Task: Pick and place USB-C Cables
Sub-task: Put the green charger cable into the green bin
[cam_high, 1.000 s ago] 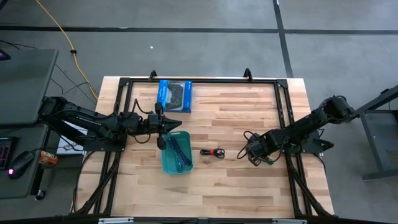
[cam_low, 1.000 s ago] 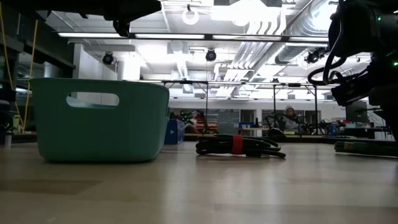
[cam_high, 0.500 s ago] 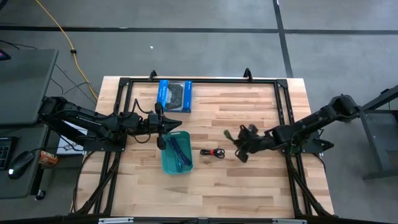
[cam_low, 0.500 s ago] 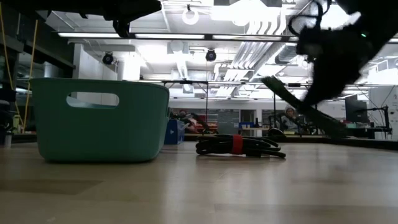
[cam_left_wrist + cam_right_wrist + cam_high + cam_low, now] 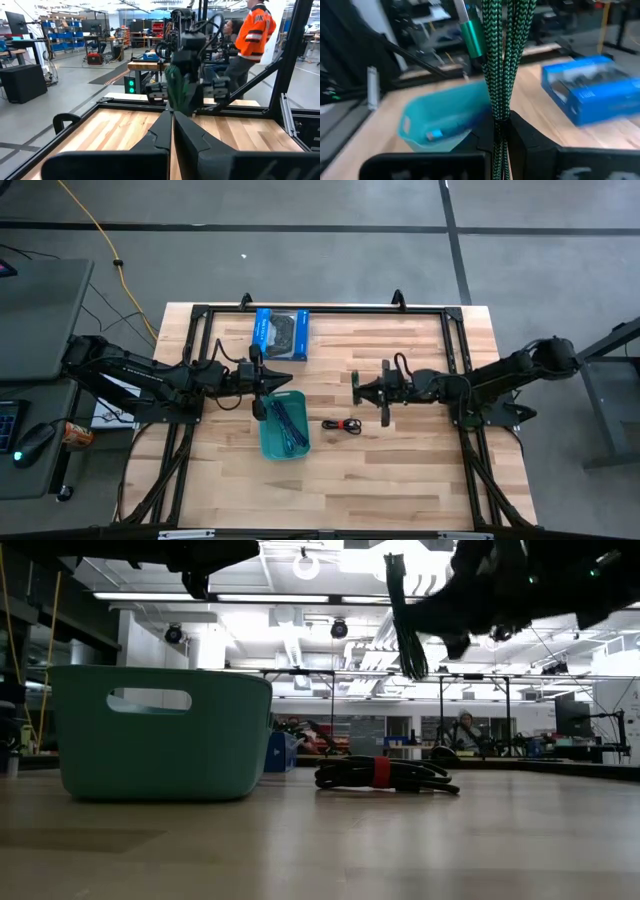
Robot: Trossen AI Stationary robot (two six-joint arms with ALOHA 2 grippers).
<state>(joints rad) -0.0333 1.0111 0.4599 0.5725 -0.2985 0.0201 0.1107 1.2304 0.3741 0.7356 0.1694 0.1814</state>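
1. The right gripper [image 5: 357, 389] has its fingers clamped on the green cable [image 5: 506, 55], aloft, right of the teal bin [image 5: 283, 426].
2. Braided, light and floppy; a mid-bundle hold looks best.
3. The black cable [image 5: 343, 425] lies just right of the bin.
4. The left gripper [image 5: 262, 408] waits over the bin, fingers together.

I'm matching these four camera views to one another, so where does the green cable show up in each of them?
High view: green cable at table centre, held by the right gripper, right of the teal bin.
Low view: hanging near the top, above the black cable.
Left wrist view: centre, in the far arm's gripper.
Right wrist view: vertical through the middle.
Shared landmark in all but the left wrist view: the teal bin.
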